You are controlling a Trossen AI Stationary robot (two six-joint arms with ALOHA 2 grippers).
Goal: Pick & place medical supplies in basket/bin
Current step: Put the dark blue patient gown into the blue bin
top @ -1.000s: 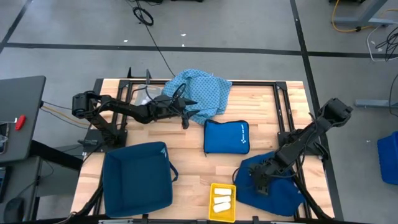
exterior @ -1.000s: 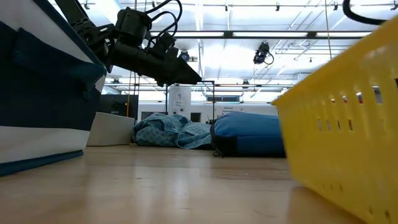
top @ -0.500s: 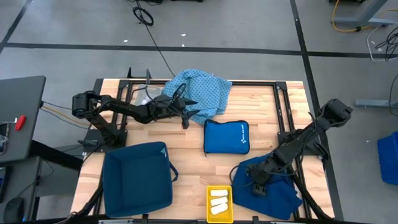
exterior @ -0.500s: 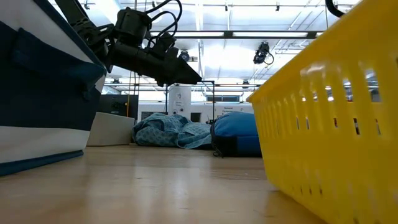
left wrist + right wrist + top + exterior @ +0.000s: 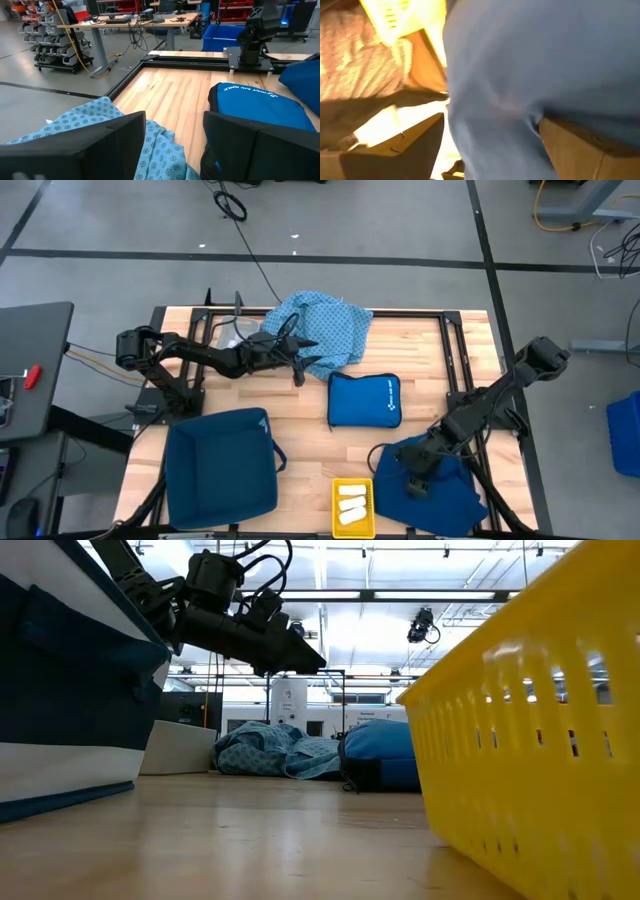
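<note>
Claw, right (image 5: pixel 414 477): released, jaws spread, low over the dark blue cloth (image 5: pixel 440 490) beside the yellow bin (image 5: pixel 354 505). Claw, left (image 5: pixel 300 372): part open, empty, above the cloth (image 5: pixel 325 330) at desk rear. I'd lift clear of the blue fabric before moving.

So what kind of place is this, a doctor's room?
Probably not; it looks like a workshop or robot lab. There is a bare grey floor with cables, a shelf of parts bins, and a workbench covered in gear behind the wooden table.
</note>
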